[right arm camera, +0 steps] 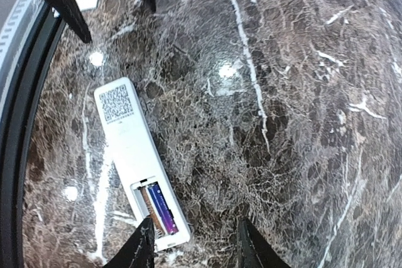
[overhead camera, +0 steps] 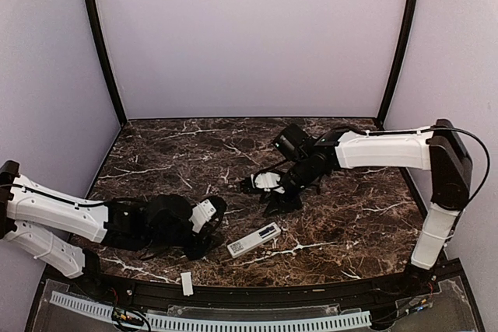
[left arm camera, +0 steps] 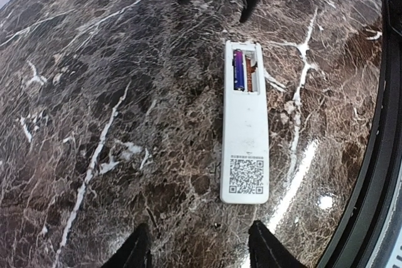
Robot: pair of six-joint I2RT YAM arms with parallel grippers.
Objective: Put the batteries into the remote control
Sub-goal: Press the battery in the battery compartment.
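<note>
The left gripper (left arm camera: 200, 230) is half open and holds nothing. The right gripper (right arm camera: 196, 227) is open too, with nothing in it. Between them the remote (overhead camera: 254, 239) lies face down on the table (overhead camera: 156, 153). Its back is open at one end, with two batteries (left arm camera: 240, 70) inside. A white strip (overhead camera: 187, 283) lies near the table's front edge.

Marble table (overhead camera: 194, 153), remote control (overhead camera: 254, 239), perhaps white strip (overhead camera: 187, 283)
</note>
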